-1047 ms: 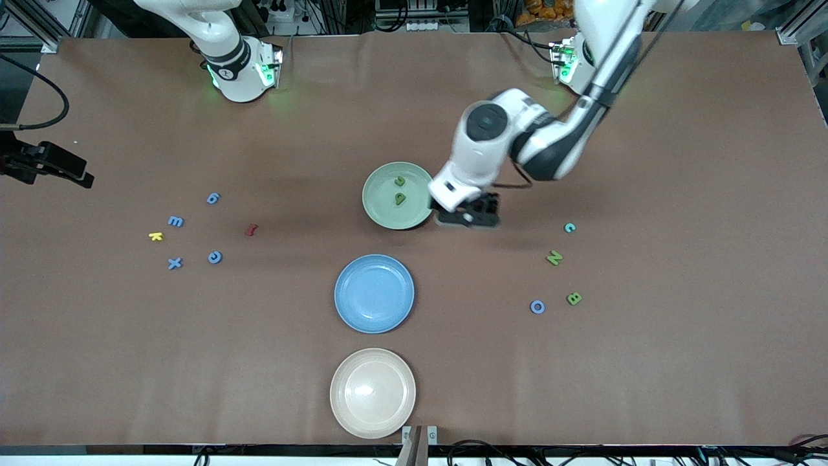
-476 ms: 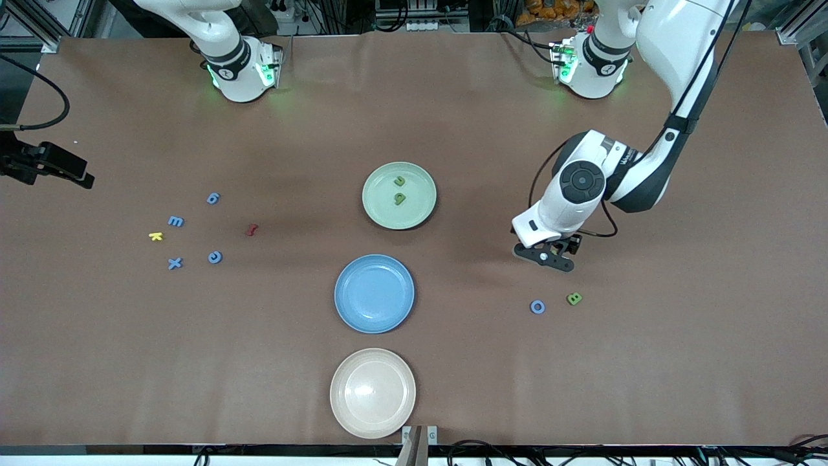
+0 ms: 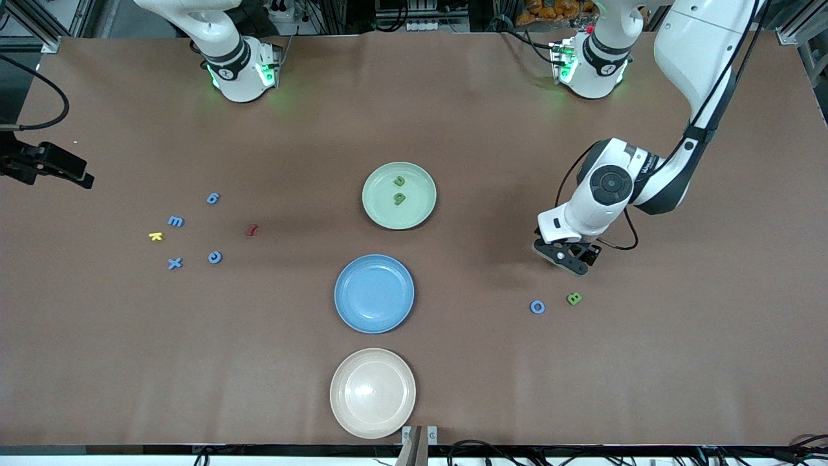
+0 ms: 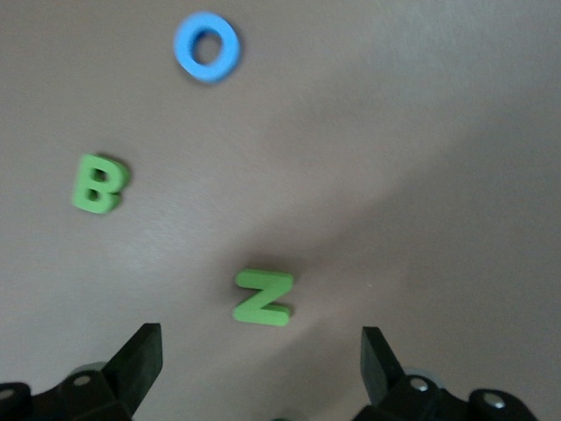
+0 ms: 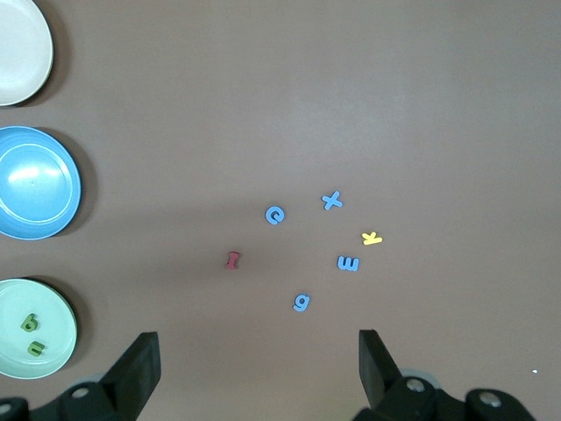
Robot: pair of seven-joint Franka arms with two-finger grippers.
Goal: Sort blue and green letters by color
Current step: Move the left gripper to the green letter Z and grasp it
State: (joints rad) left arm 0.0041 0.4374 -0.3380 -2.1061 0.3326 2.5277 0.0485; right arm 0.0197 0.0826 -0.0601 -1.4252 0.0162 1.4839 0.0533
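My left gripper (image 3: 568, 257) hangs open, low over a green letter N (image 4: 263, 296), which lies just ahead of its empty fingers (image 4: 145, 346). A green B (image 3: 574, 298) and a blue O (image 3: 537, 307) lie nearer the front camera. Two green letters (image 3: 399, 199) rest in the green plate (image 3: 414, 210). The blue plate (image 3: 374, 294) holds nothing. Several blue letters (image 3: 213, 198) lie scattered toward the right arm's end of the table. My right gripper (image 5: 256, 351) is open and empty, high over them.
A beige plate (image 3: 372, 392) sits nearest the front camera, in line with the other plates. A yellow letter (image 3: 155, 236) and a dark red letter (image 3: 251, 230) lie among the blue ones. My black right gripper juts in at the right arm's end.
My left arm has swung from beside the green plate toward its own end of the table and now covers the green N. The right arm has not moved.
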